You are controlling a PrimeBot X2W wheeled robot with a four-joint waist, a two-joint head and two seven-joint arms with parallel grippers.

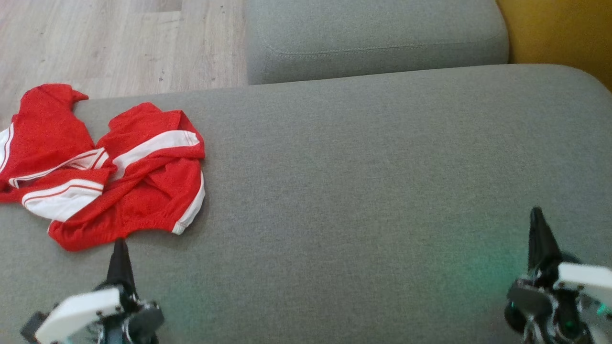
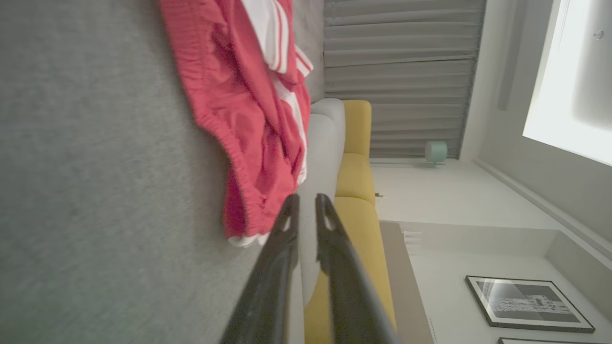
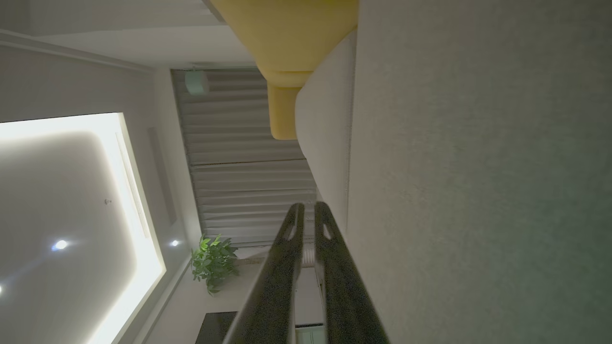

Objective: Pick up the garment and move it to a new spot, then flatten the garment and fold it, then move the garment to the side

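Your work surface, a broad grey fabric cushion (image 1: 363, 191), one red garment (image 1: 143, 181) with white stripes lying crumpled on it at nine o'clock, a red corner reaching past the cushion edge at ten o'clock.

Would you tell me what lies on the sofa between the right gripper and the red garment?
In the head view, the grey sofa cushion between the right gripper and the red garment is bare.

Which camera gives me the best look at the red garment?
Head view: the red garment lies crumpled, nearly whole, at the left of the grey cushion. The left wrist view shows part, close and foreshortened.
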